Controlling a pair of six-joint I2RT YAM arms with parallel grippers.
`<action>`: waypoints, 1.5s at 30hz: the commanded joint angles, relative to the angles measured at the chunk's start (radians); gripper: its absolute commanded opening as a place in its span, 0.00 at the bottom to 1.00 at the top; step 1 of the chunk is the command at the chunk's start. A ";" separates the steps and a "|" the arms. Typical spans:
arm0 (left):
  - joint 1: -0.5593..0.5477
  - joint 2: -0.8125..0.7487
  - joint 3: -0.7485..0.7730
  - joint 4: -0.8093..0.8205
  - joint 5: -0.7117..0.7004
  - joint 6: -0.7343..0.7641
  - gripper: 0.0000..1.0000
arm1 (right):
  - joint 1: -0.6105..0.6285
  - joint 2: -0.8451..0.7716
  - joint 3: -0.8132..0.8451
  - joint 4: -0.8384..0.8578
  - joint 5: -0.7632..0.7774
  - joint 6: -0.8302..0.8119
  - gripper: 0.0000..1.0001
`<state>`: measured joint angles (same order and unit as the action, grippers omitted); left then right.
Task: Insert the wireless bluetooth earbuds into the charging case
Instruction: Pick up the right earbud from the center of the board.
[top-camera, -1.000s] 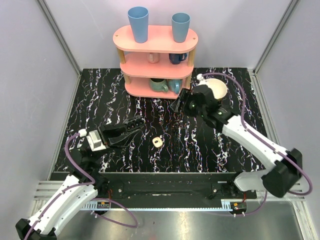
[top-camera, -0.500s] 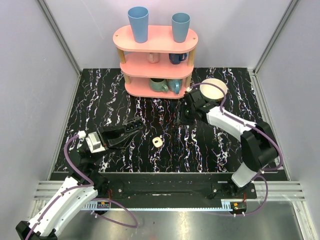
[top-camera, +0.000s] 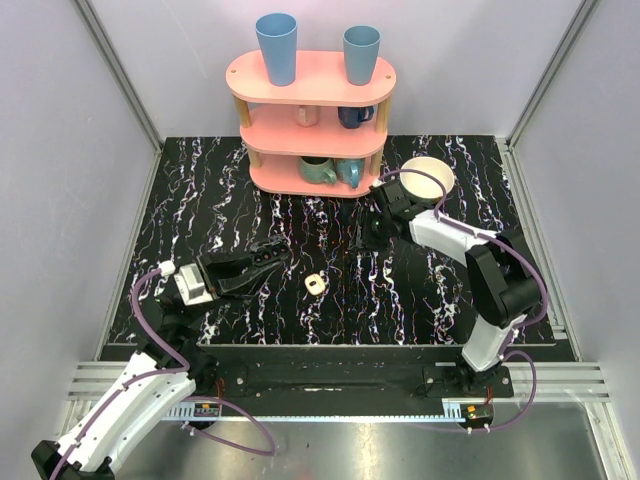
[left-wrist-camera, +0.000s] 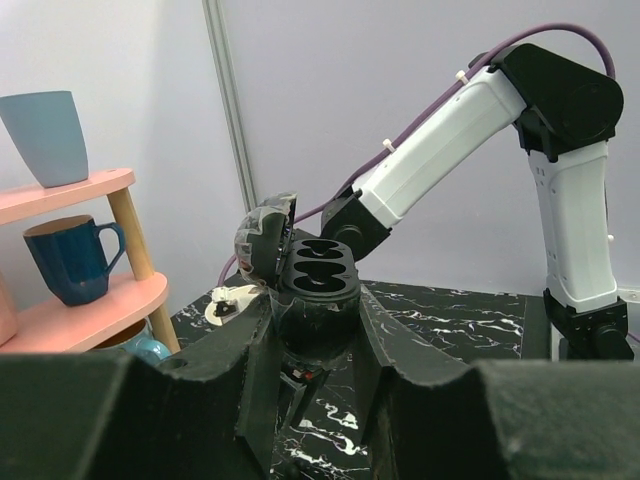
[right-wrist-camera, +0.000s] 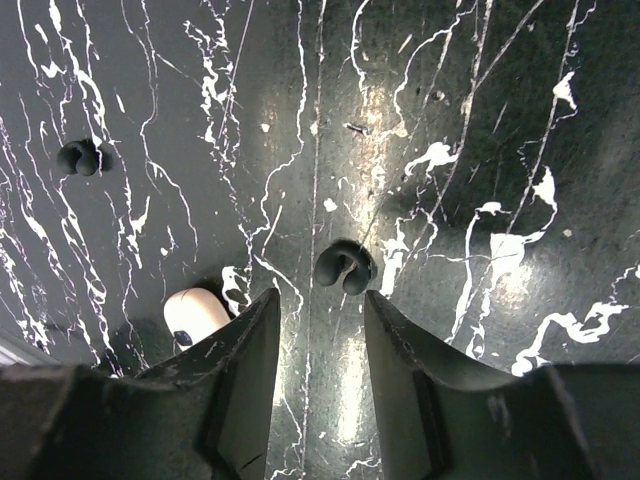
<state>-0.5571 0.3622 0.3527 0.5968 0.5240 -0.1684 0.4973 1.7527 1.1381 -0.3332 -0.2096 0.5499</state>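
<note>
Between the parted fingers of the right gripper lies a dark earbud, ungripped; centre on it, settle lower, close gently. Well apart, the left gripper clamps the open charging case.

- You have a black marbled table, veined in white, carrying everything.
- At its far edge stands a pink three-tier shelf stand, with two blue cups on the top tier.
- Just right of the stand sits a round cream bowl, upright.
- Near the table's middle lies a small cream-white piece.
- Your right wrist view shows one dark earbud on the marble, and a second dark earbud well apart from it.
</note>
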 joint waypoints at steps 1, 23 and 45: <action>-0.003 0.014 0.038 0.049 0.025 0.004 0.00 | -0.022 0.028 0.000 0.040 -0.045 -0.044 0.46; -0.003 0.047 0.035 0.061 0.030 0.003 0.00 | -0.026 0.140 -0.026 0.080 -0.109 -0.068 0.38; -0.003 0.058 0.031 0.064 0.033 -0.010 0.00 | -0.026 0.114 -0.058 0.118 -0.114 -0.085 0.28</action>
<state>-0.5571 0.4171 0.3531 0.6041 0.5472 -0.1692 0.4747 1.8812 1.0927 -0.2054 -0.3592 0.4980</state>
